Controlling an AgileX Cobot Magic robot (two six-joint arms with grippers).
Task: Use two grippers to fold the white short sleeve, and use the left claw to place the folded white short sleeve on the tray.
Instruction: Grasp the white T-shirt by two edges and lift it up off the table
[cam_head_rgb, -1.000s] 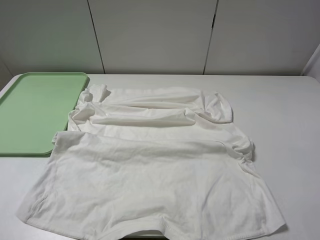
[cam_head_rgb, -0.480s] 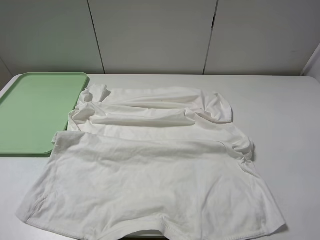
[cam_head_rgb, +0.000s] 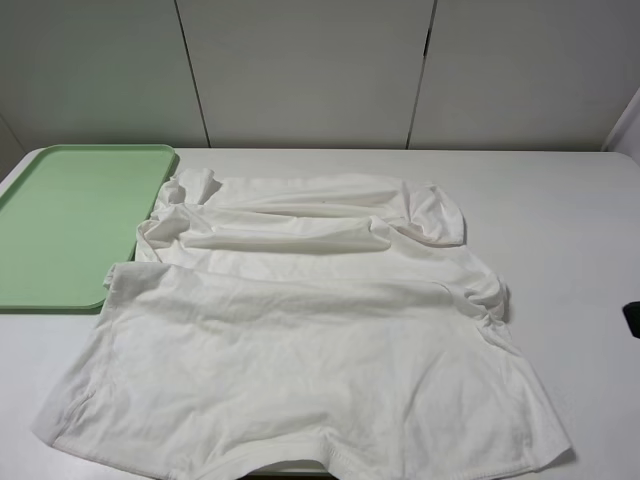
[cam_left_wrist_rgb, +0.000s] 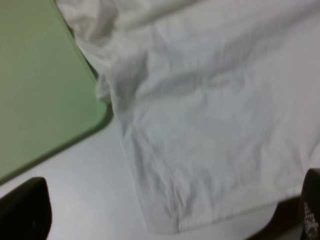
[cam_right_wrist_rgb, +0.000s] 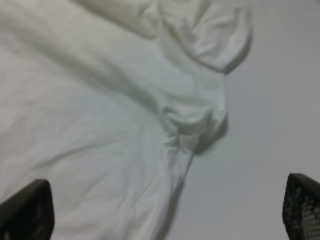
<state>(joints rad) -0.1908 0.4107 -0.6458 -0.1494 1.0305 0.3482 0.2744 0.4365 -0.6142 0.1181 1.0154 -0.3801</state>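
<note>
The pale green tray (cam_head_rgb: 60, 230) lies at the table's (cam_head_rgb: 570, 220) far-left corner, and only the white short sleeve (cam_head_rgb: 300, 340) touches its right rim. The shirt lies wrinkled from near the table's far edge to its near edge, bunched in folds at the far end. The left claw (cam_left_wrist_rgb: 167, 215) and the right gripper (cam_right_wrist_rgb: 165, 212) hover over it with fingers spread wide, holding nothing.

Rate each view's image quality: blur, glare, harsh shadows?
Exterior high: sharp, evenly lit, no glare; the white short sleeve barely contrasts with the table. Left wrist: soft focus, though the tray edge reads clearly. Right wrist: blurred, dark shadow beside the bunched cloth.
</note>
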